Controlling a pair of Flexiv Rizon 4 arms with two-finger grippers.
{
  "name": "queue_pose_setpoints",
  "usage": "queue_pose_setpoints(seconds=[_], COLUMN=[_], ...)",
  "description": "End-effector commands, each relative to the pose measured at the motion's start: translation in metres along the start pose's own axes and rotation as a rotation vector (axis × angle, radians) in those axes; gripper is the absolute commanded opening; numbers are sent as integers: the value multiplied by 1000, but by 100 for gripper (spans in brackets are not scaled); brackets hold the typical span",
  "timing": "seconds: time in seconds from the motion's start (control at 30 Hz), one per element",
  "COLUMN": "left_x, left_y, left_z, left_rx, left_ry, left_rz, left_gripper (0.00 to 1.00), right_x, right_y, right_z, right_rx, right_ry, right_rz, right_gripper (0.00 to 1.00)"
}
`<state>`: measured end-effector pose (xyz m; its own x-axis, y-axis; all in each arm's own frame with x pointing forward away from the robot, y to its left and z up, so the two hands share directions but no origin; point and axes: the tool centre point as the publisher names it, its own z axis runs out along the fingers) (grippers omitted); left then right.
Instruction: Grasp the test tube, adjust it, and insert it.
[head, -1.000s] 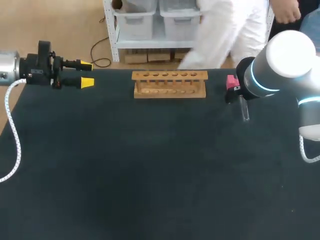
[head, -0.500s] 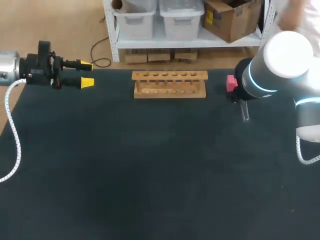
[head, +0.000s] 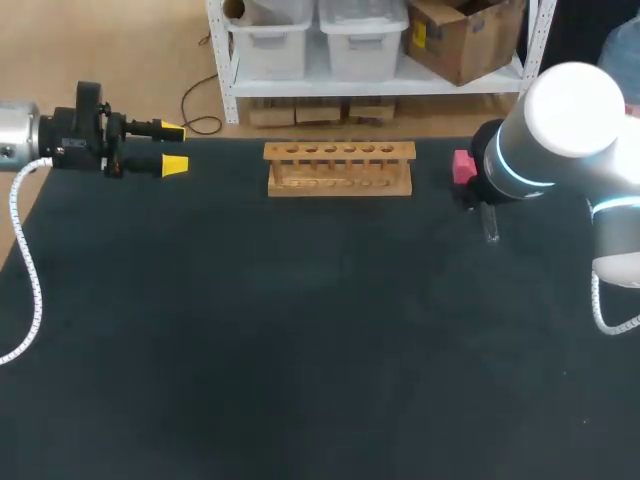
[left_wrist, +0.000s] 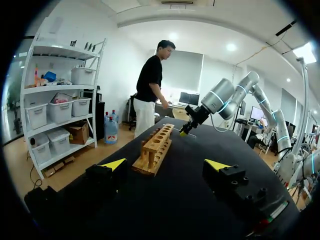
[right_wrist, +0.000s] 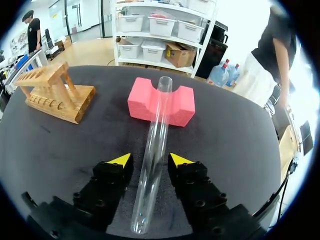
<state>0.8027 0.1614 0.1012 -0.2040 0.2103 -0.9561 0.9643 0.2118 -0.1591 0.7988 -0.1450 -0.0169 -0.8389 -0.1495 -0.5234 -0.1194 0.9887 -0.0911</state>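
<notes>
Right tool straddles the test tube: one yellow tip on each side, jaws apart, with a thin gap to the glass both sides. Not clamped. The tube's long axis runs straight out along the fingers. Its near end sits back between the finger bases, and its far open end rests in the notch of the pink foam block. It looks slightly raised at that end.

In the head view the right arm covers its own tool. Only the tube's near end shows beneath it, at the right side of the surface.

The wooden rack stands well apart to the tube's left, by the far edge, with nothing between them. Left tool is at the far left, jaws apart and empty, pointing along the rack. It is much farther from the tube than the right tool.

Judgement: closing on the tube comes next, and alignment looks fine. Risks are the glass slipping as the jaws meet it and the block getting nudged. Gripped along the fingers, the tube likely needs reorienting before it goes into the rack.
</notes>
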Motion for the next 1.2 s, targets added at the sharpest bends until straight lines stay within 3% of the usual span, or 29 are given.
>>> queue_pose_setpoints(seconds=[0.03,0.17,0.3,0.7,1.2], left_x=[1,1,1,1,1], left_y=[0,0,0,0,0], left_z=[0,0,0,0,0], left_rx=[0,0,0,0,0], left_ry=[-3,-3,-3,-3,-3], left_rz=[3,3,3,3,3], left_gripper=[100,100,100,100,100], right_x=[2,1,2,-2,-13], right_y=[0,-1,0,-1,26], right_z=[-4,-5,-5,-21,-90], right_rx=[6,6,5,36,59], right_ry=[-9,-9,-5,5,-9], right_rz=[1,2,3,61,102], right_gripper=[43,33,1,0,0])
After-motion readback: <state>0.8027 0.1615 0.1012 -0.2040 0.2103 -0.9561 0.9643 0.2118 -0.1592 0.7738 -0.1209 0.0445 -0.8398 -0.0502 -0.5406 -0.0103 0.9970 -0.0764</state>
